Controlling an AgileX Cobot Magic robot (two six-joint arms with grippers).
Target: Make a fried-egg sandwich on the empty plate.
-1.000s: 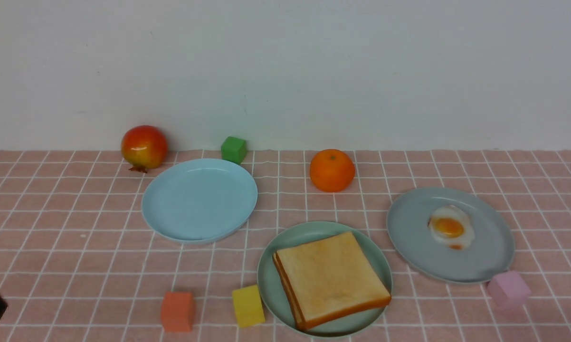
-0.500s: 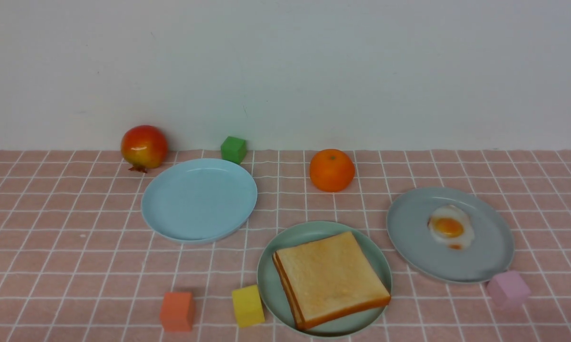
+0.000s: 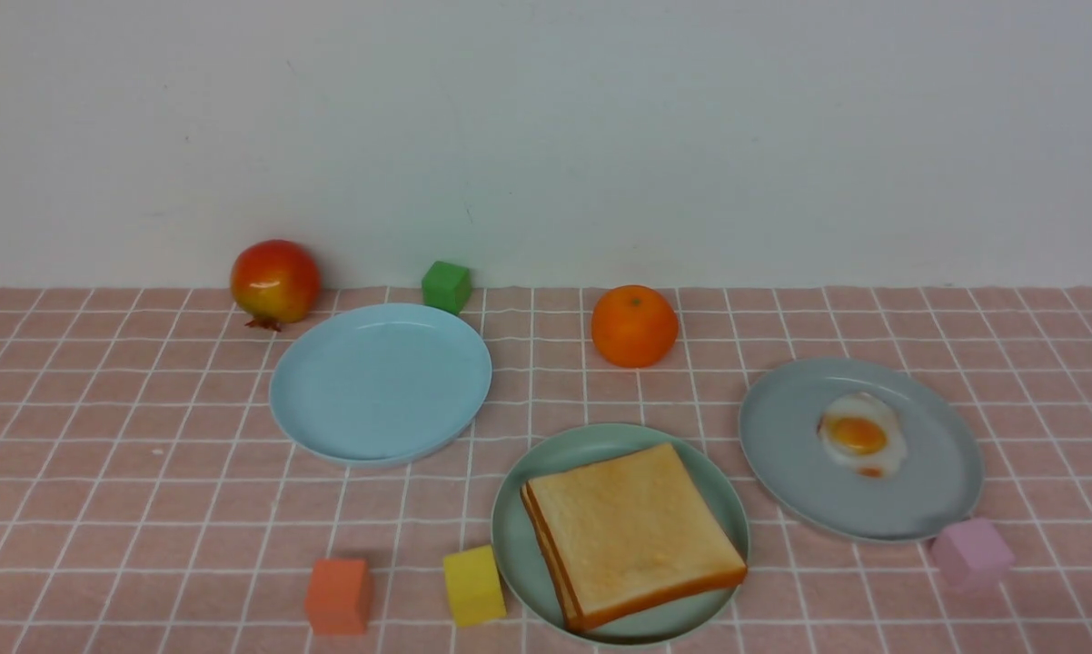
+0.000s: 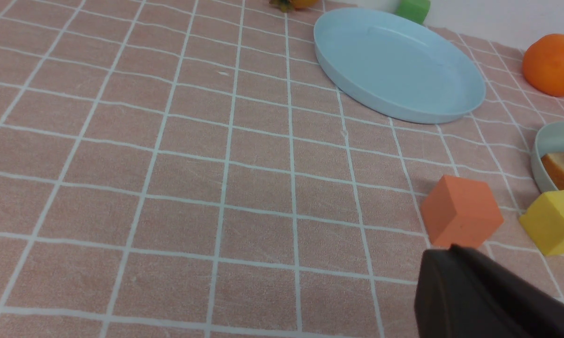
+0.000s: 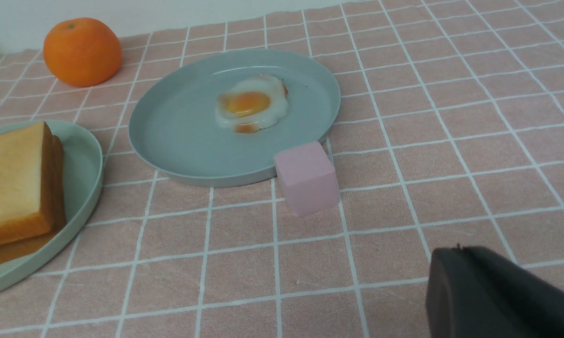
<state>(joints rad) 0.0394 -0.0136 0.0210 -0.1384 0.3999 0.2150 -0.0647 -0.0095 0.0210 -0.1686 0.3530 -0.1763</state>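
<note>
Hovering low over the checked cloth [image 4: 169, 164], the left gripper [image 4: 479, 295] has its fingers pressed together, holding nothing; orange cube [image 4: 460, 217] just ahead, yellow cube [image 4: 552, 220] beside it, pale blue plate [image 4: 469, 98] farther out. Right gripper [image 5: 488, 295]: fingers nearly closed, nothing held. Pink cube [image 5: 306, 177] lies ahead, touching the grey plate [image 5: 179, 141] carrying the fried egg [image 5: 251, 103]. Mint-green plate [image 3: 719, 495] holds two stacked toast slices [image 3: 628, 527], well apart from both grippers.

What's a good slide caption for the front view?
Two toast slices stacked on the mint-green plate, fried egg on the grey plate, blue plate bare.
</note>
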